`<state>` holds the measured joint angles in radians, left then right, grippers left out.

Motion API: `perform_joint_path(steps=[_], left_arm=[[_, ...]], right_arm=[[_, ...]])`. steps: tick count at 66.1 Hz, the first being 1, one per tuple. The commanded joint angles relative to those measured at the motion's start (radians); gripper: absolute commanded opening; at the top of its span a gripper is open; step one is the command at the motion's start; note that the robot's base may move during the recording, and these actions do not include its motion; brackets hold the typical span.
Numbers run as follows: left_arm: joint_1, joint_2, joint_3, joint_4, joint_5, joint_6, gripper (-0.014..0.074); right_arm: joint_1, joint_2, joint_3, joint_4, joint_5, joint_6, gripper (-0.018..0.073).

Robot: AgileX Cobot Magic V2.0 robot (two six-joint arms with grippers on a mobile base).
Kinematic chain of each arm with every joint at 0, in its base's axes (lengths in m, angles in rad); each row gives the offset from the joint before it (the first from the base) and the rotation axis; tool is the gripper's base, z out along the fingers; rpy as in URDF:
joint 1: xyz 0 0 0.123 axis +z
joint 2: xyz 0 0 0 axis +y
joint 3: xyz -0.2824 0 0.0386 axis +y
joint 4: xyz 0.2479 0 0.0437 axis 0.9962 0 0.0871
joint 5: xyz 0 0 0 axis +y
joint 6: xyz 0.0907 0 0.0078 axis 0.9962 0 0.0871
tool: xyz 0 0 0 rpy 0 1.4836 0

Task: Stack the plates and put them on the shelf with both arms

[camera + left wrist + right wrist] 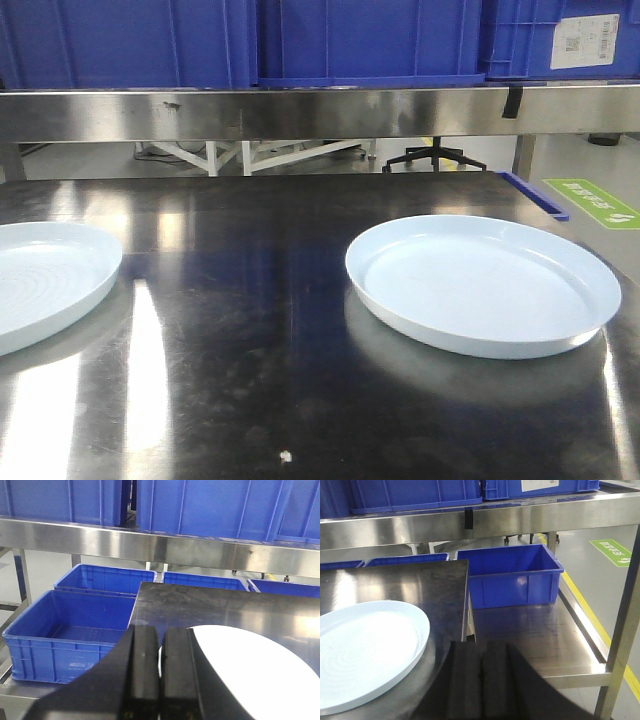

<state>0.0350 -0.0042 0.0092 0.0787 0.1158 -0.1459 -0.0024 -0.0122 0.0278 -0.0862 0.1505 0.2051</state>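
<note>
Left black clamp gripper (160, 636) and right gripper (481, 650), fingers pressed together; glossy pale-blue round plates (480, 285) lie inboard of each.

On our dark, glossy steel tabletop (250, 330) lie two pale blue plates, well apart: the left plate (45, 280) near its left edge, the right plate (480, 285) near its right edge.

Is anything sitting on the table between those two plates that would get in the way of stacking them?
Nothing visible: only bare dark tabletop lies between the left plate and the right plate.
</note>
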Motion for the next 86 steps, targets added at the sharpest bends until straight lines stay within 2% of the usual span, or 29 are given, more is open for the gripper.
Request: perform_joint_path(steps=[1,53,58,65,73,82,86], left_arm=[[0.004,-0.024,0.001,-0.006,-0.083,-0.008,0.0086],[-0.001,-0.017,0.001,-0.004,-0.086,-0.008,0.0086],[-0.001,0.007,-0.035,-0.011,-0.079,-0.008,0.0086],[-0.01,0.126,-0.163,0.012,-0.043,-0.008,0.0086],[-0.065,0.35,-0.398,0.094,0.037,-0.008,0.0086],[-0.126,0.61,-0.714,0.176,0.238,-0.008,0.0086],[-0.149,0.72,-0.86,0.208,0.37,-0.006,0.0086]], right_arm=[[-0.001,-0.017,0.001,-0.003,-0.089,-0.004,0.0057],[-0.001,-0.017,0.001,-0.003,-0.089,-0.004,0.0057],[-0.001,-0.017,0.001,-0.003,-0.089,-0.004,0.0057],[-0.001,-0.017,0.001,-0.003,-0.089,-0.004,0.0057],[-0.001,-0.017,0.001,-0.003,-0.089,-0.004,0.0057],[-0.001,-0.017,0.001,-0.003,-0.089,-0.004,0.0057],[-0.001,-0.017,0.001,-0.003,-0.089,-0.004,0.0057]])
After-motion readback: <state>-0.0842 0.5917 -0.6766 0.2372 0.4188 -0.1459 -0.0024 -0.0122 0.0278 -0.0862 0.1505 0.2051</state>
